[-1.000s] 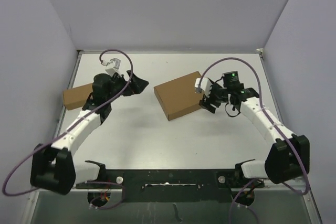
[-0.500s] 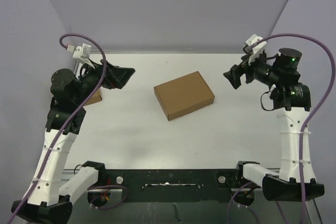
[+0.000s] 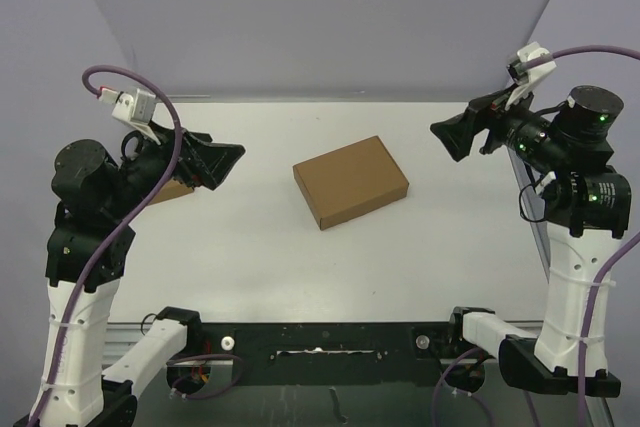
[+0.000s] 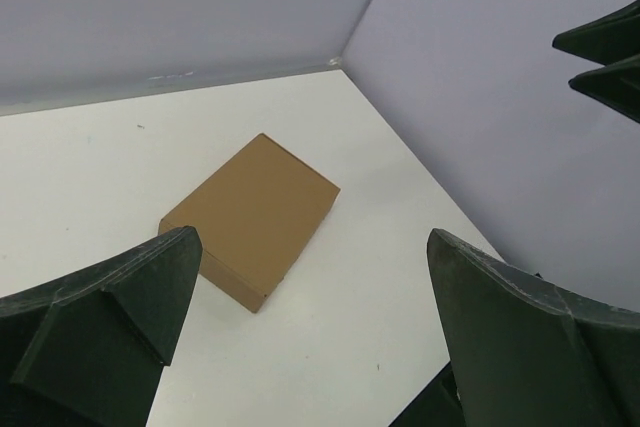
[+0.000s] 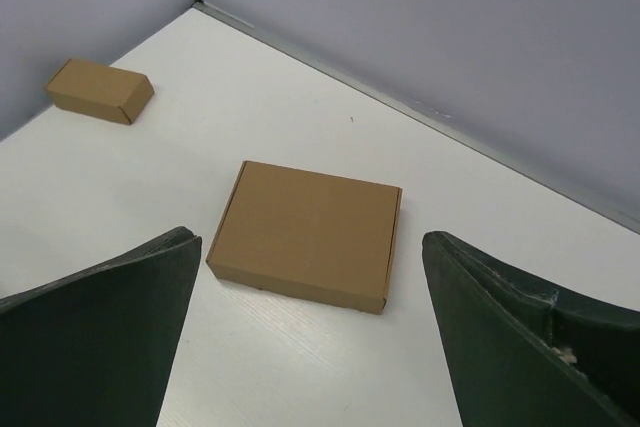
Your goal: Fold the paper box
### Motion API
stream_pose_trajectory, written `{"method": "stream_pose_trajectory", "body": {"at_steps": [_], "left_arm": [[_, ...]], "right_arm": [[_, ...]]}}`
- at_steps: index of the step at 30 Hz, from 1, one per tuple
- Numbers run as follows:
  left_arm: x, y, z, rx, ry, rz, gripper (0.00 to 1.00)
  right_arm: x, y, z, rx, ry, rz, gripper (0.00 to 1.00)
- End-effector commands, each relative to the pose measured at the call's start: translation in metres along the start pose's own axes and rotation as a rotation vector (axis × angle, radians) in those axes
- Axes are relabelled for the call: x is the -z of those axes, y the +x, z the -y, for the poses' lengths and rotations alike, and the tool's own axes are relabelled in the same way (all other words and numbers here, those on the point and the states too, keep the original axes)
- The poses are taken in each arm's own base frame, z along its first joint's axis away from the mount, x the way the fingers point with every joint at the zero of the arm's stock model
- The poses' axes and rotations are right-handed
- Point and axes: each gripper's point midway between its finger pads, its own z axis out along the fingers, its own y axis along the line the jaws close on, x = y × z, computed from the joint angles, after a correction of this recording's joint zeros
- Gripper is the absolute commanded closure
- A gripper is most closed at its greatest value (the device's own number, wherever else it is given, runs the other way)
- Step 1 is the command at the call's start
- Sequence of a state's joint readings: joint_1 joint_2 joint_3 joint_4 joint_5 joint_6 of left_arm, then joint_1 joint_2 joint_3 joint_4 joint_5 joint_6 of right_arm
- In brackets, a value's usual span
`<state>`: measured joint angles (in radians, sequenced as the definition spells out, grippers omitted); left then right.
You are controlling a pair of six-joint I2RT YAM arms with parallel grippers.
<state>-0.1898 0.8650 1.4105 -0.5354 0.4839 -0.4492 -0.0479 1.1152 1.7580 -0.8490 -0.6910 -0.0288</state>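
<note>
Arms stand higher and farther out than half a second ago: left gripper at middle left, right gripper at upper right, both with jaws spread wide and holding nothing. I see the paper box unmoved at frame centre, closed, seemingly flat on the table.

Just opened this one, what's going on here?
Nobody is handling anything right now. The paper box lies closed and flat on the white table, with nothing touching it. The left gripper and the right gripper are both raised above the table on either side of it, jaws wide open and empty. A smaller cardboard box sits apart near the left wall.
</note>
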Motion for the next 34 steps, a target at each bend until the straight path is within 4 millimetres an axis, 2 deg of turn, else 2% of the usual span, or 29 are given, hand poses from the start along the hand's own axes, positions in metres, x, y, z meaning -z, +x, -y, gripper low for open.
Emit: {"method": "stream_pose_trajectory", "body": {"at_steps": [1,34], "left_arm": [[0.009,-0.002,0.007,-0.037,0.012,-0.007,0.02],[0.001,0.018,0.000,-0.016,0.042,-0.044,0.02]], "right_arm": [[0.008,-0.009,0.001,-0.076,0.044,0.019,0.02],[0.013,-0.003,0.001,-0.024,0.008,0.018,0.02]]}}
